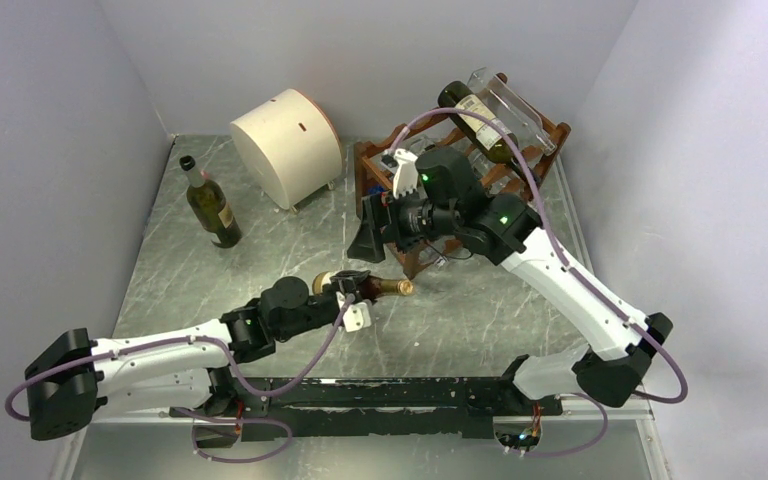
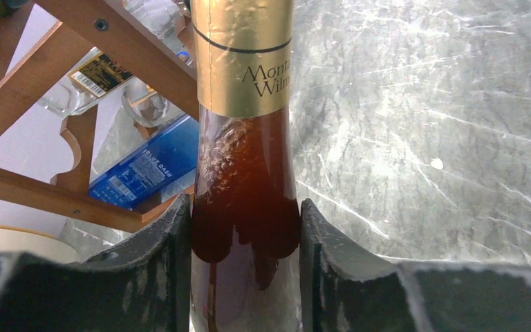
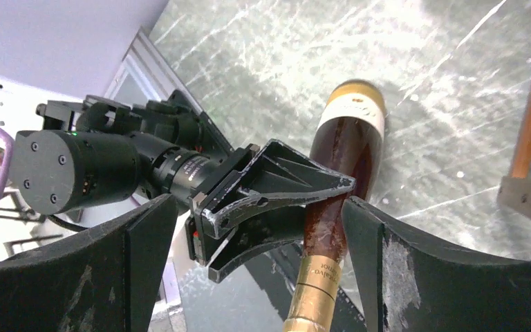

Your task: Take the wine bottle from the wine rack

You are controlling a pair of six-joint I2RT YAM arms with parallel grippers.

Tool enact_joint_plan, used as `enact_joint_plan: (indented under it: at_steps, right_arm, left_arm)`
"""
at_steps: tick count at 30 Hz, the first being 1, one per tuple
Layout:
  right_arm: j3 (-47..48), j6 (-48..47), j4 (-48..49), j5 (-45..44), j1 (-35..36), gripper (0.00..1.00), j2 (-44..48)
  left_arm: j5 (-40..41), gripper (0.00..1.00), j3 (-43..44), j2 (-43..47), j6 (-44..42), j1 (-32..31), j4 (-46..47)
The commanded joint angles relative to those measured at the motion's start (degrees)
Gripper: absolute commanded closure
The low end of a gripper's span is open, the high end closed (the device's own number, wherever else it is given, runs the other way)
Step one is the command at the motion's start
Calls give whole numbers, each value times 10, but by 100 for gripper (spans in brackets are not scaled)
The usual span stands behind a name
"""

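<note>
The bottle (image 1: 388,288) lies on its side, off the rack (image 1: 364,175), low over the table (image 1: 480,310) just in front of it, gold-foiled neck toward the right. The left gripper (image 1: 350,295) is clamped on its amber body below the foil, both fingers (image 2: 173,235) pressed against the glass. The right gripper (image 1: 370,235) hangs above it, jaws spread wide, holding nothing.
</note>
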State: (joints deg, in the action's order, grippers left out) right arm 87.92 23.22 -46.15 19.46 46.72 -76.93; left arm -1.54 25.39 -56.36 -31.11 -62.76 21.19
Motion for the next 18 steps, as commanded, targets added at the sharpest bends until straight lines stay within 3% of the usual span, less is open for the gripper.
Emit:
enact_joint_plan:
  at_steps: [1, 10, 18]
  right_arm:
    - [29, -17, -3, -47, -3, 6, 14]
    - [16, 4, 29, -193, -5, 5, 68]
    - [4, -14, 81, -289, -4, 0, 167]
  left_arm:
    - [39, 93, 15, 2, 27, -3, 60]
    - [106, 93, 35, -24, 76, -3, 65]
    - [266, 93, 35, 33, 170, 11, 104]
